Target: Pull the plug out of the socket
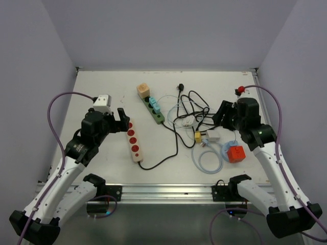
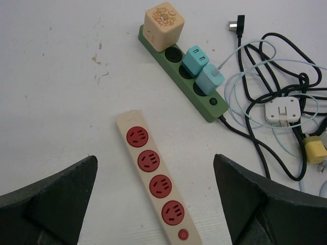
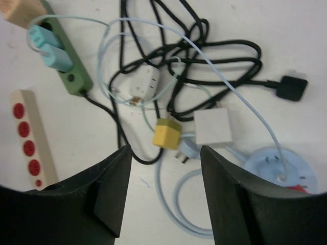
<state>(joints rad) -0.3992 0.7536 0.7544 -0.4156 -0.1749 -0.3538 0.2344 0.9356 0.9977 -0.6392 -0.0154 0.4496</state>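
Note:
A green socket strip [image 1: 155, 111] lies at the table's middle, with an orange cube adapter [image 2: 163, 21] at its far end and two teal plugs [image 2: 195, 59] [image 2: 209, 78] seated in it. A cream strip with red sockets [image 2: 153, 178] lies below my left gripper [image 2: 155, 158], which is wide open and holds nothing. My right gripper [image 3: 164, 150] hovers open high above a loose yellow plug [image 3: 167, 134], a white adapter [image 3: 213, 127] and a pale blue plug [image 3: 188, 149]. Nothing sits between its fingers.
Tangled black cables [image 1: 191, 109] and a loose white plug [image 2: 282, 111] lie between the green strip and the right arm. A pale blue cable coil [image 1: 208, 159] and a red cube [image 1: 236, 153] rest at the front right.

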